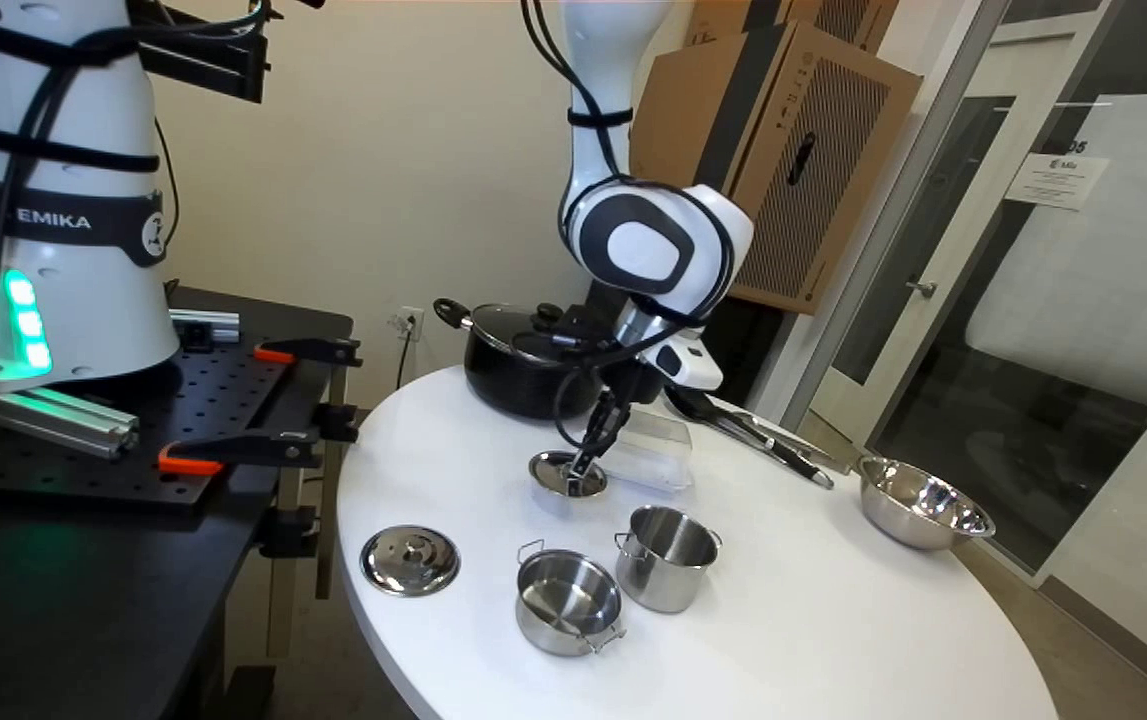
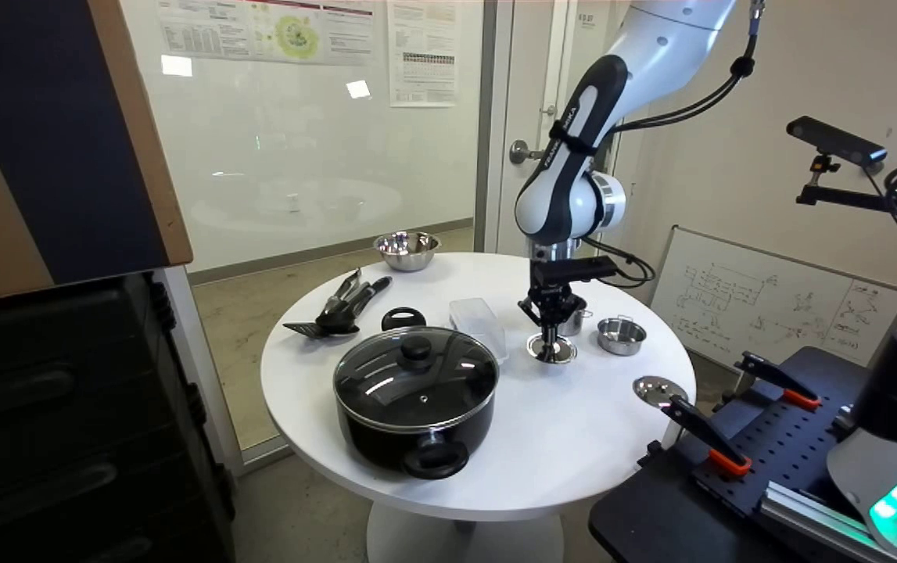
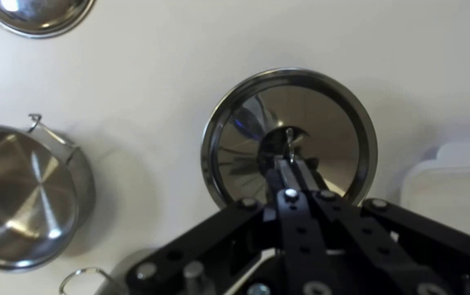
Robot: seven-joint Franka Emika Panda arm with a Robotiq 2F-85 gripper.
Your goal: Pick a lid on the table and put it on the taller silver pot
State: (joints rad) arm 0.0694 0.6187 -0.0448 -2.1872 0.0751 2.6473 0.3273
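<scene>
The small round silver lid (image 1: 547, 468) is at the middle of the white table in both exterior views (image 2: 567, 353). In the wrist view the lid (image 3: 333, 119) lies below my fingers. My gripper (image 1: 576, 480) points down, its fingertips (image 3: 291, 162) closed on the lid's small central knob. The lid is slightly above the table. The taller silver pot (image 1: 661, 582) stands open and upright close to the lid. It is partly behind the gripper in an exterior view (image 2: 576, 319), and only a piece shows at the wrist view's bottom edge (image 3: 127, 272).
The shorter silver pot (image 1: 555, 632) stands beside the taller one. The larger lid (image 1: 411, 560) lies near the table edge. A clear plastic container (image 2: 482, 327) sits close to the gripper. A big black pot (image 2: 417, 426), utensils (image 2: 342, 309) and a steel bowl (image 1: 908, 520) stand around.
</scene>
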